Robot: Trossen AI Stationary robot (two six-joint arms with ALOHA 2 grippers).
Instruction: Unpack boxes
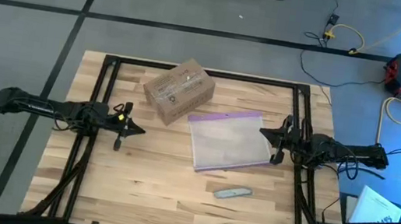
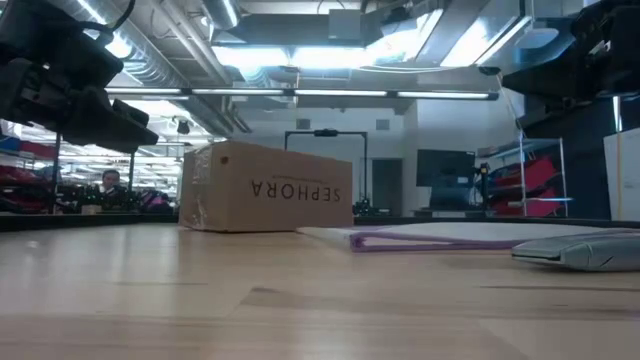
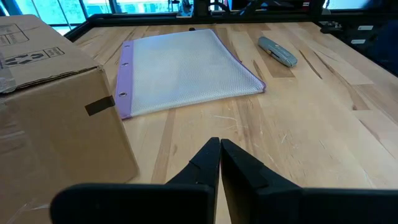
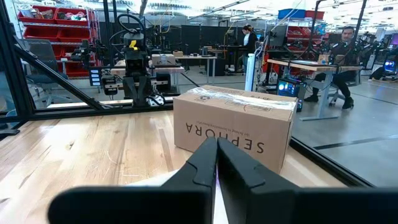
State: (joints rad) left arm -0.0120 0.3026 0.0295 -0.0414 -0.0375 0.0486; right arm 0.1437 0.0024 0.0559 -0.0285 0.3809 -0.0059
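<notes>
Only low view reads box [image 2: 264, 188] lettering, high view [image 1: 178, 90] label

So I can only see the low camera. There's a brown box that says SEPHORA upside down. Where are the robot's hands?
Observer: The left end effector hangs over the table's left side, beside the box, not touching it.
Operator: And the other one?
Observer: The right end effector is over the right edge of the clear bag; its fingers are shut and hold nothing.
Operator: What's the grey thing on my right?
Observer: A small grey knife-like tool, lying on the wood nearer the front edge than the bag.
Operator: Is the box open?
Observer: No, clear tape runs across its closed top.
</notes>
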